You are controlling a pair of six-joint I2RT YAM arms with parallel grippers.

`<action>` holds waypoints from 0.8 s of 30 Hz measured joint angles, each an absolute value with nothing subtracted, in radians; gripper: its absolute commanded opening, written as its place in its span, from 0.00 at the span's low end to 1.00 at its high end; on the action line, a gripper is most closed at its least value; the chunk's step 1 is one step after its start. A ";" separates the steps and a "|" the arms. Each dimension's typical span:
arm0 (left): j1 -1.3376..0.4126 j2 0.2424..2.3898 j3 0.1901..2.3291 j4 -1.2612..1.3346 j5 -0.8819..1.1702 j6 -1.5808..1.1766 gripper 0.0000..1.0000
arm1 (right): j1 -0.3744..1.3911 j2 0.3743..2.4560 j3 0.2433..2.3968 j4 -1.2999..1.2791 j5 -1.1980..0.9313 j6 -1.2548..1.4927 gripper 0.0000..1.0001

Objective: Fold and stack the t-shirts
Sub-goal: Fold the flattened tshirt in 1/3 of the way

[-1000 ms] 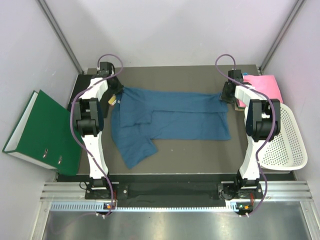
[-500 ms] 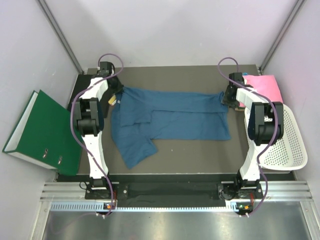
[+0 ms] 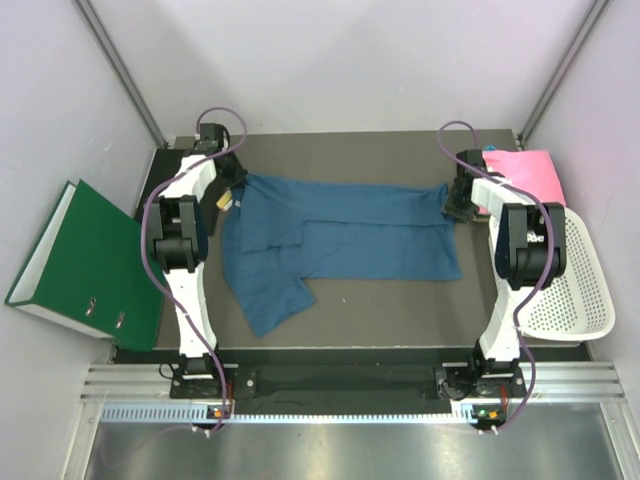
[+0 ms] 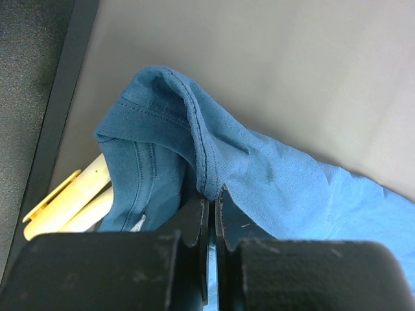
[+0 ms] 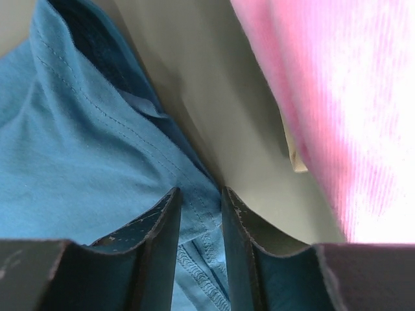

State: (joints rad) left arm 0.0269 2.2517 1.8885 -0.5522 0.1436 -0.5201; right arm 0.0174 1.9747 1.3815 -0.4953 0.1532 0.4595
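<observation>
At the far-left corner of the teal-blue shirt (image 3: 350, 235), the left gripper (image 3: 232, 192) is largely hidden under its own arm in the overhead view. The wrist view settles it: the left gripper (image 4: 211, 201) is clamped tight on a stitched edge of the shirt (image 4: 272, 175), which rises in a ridge from between the fingers. A pale yellow thing (image 4: 71, 201) pokes out from under the cloth beside them; what it is cannot be made out.

At the shirt's far-right corner, the right gripper (image 3: 452, 200) points down. Its wrist view is close and partly blurred. It shows the right gripper (image 5: 201, 201) with its jaws a little apart and the hemmed edge of the shirt (image 5: 78, 142) in the gap, not pinched. The pink shirt (image 5: 337, 97) there is a washed-out blur.

Both arms stretch from the table's near edge, one along each end of the shirt, wrists bent downward.

The teal-blue shirt lies across the dark table (image 3: 400, 300), one sleeve toward the near edge. Right of it, the pink shirt (image 3: 530, 170) rests at the far end of the white mesh basket (image 3: 575, 290). Left of it leans a green binder (image 3: 85, 265).
</observation>
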 measured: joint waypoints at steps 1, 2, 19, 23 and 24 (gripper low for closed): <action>0.027 2.252 1.888 -0.552 0.144 -0.520 0.00 | 0.017 1.975 1.381 -0.498 0.153 0.465 0.21; 0.027 2.252 1.888 -0.552 0.145 -0.519 0.00 | 0.017 1.975 1.380 -0.497 0.152 0.466 0.16; 0.027 2.252 1.898 -0.552 0.145 -0.503 0.00 | 0.016 1.944 1.353 -0.465 0.130 0.483 0.00; 0.028 2.251 1.900 -0.551 0.141 -0.503 0.00 | 0.016 1.884 1.353 -0.464 0.126 0.482 0.00; 0.028 2.251 1.900 -0.549 0.141 -0.503 0.00 | 0.016 1.868 1.354 -0.464 0.126 0.482 0.00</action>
State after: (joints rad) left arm 0.0280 2.2505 1.8999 -0.5491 0.1413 -0.5034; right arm 0.0162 1.8683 1.3544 -0.4641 0.1257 0.4820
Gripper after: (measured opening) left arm 0.031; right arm 0.011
